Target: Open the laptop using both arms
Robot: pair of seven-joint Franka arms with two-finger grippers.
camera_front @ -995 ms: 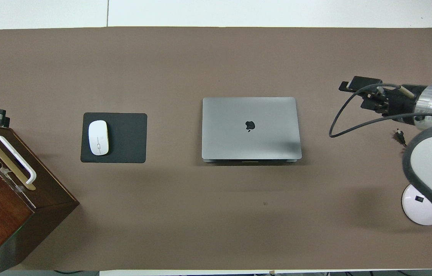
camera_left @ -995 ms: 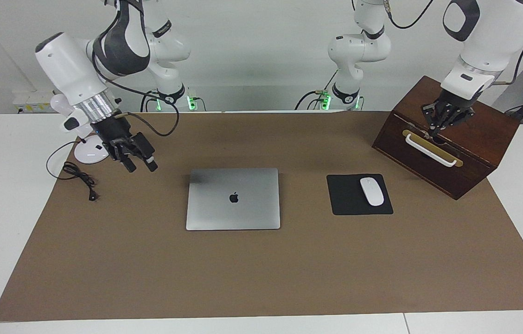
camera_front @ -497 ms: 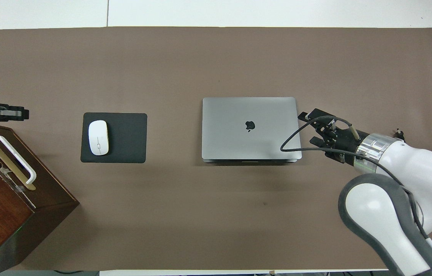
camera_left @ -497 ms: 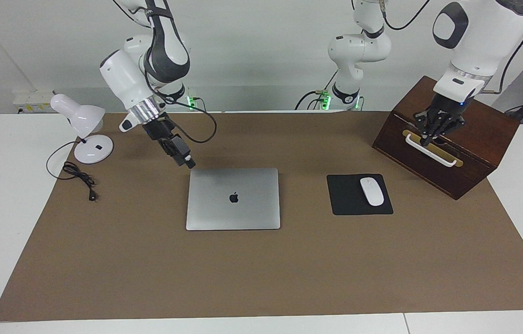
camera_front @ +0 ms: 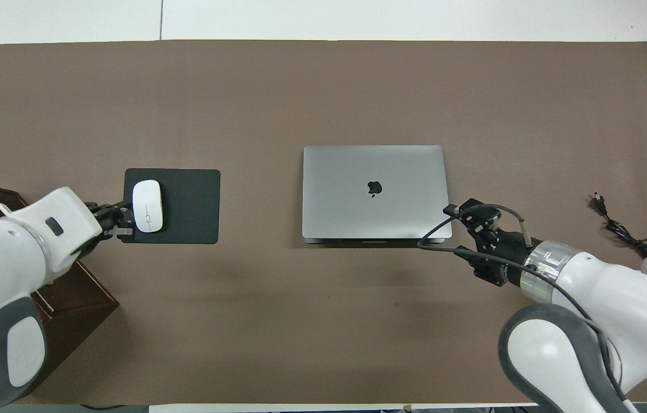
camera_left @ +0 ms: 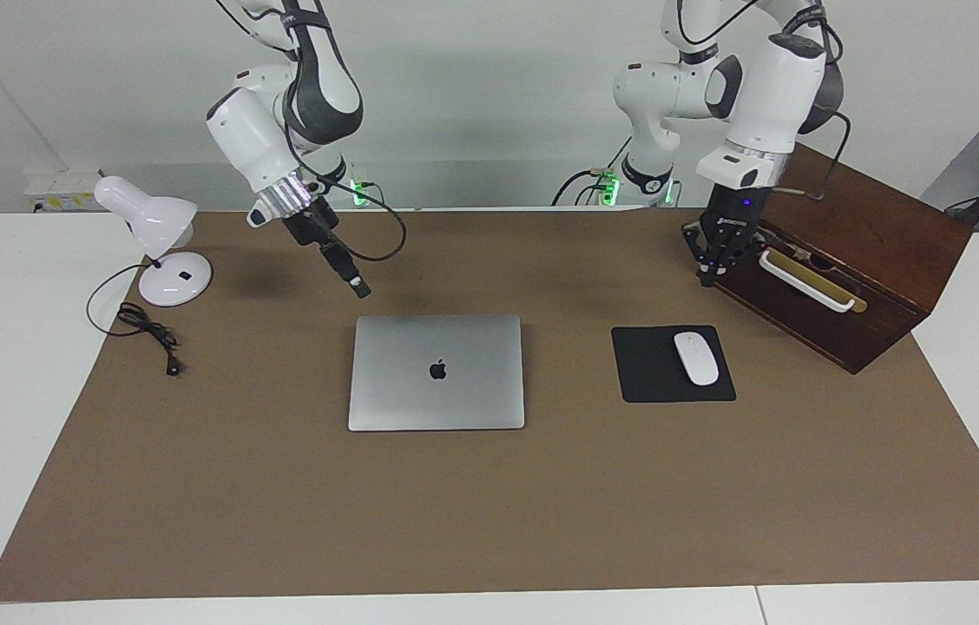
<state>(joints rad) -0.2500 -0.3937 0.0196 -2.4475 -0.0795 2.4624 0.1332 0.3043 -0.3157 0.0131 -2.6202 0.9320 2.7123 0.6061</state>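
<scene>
The silver-grey laptop (camera_left: 472,391) lies shut and flat in the middle of the brown mat, apple logo up; it also shows in the overhead view (camera_front: 358,172). My right gripper (camera_left: 358,288) hangs a little above the mat, by the laptop's corner that is nearer the robots and toward the right arm's end; in the overhead view (camera_front: 464,210) it sits just off that corner. My left gripper (camera_left: 709,271) points down over the mat beside the wooden box, and in the overhead view (camera_front: 120,221) it is at the mouse pad's edge. Neither gripper touches the laptop.
A black mouse pad (camera_left: 650,378) with a white mouse (camera_left: 696,358) lies beside the laptop toward the left arm's end. A dark wooden box (camera_left: 880,234) with a white handle (camera_left: 804,282) stands at that end. A white desk lamp (camera_left: 161,230) and its black cable (camera_left: 147,330) are at the right arm's end.
The right gripper swung from beside the lamp to the laptop's corner. The left gripper left the box's handle and moved toward the mat's middle, beside the box. The laptop stays shut.
</scene>
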